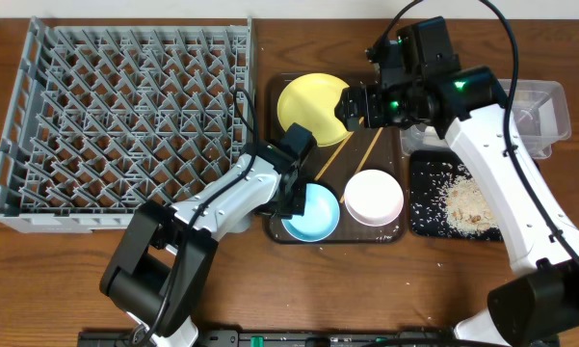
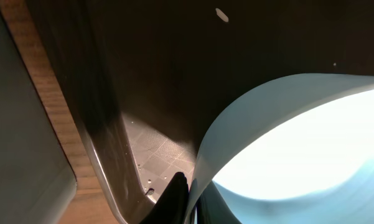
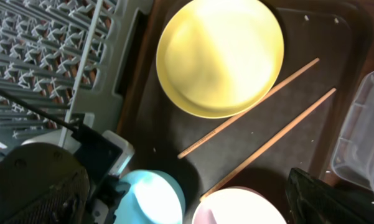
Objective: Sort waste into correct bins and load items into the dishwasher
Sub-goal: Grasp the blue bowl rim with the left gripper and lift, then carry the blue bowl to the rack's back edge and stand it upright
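My left gripper (image 2: 190, 199) is shut on the near-left rim of the light blue bowl (image 2: 286, 143), one finger inside and one outside; the overhead view shows the gripper (image 1: 294, 198) and the bowl (image 1: 313, 214) on the brown tray. My right gripper (image 1: 352, 108) is open and empty, hovering above the tray beside the yellow plate (image 1: 306, 101). In the right wrist view its fingers (image 3: 187, 205) are wide apart over the plate (image 3: 221, 56), two chopsticks (image 3: 249, 109), the blue bowl (image 3: 152, 199) and the white bowl (image 3: 243, 208). The cup, napkin and wrapper are not visible.
The grey dish rack (image 1: 125, 116) fills the left of the table, close to the brown tray (image 1: 390, 231). The black tray (image 1: 424, 207) with rice scraps (image 1: 467, 202) lies right of it. The clear tub (image 1: 549, 101) stands at the far right.
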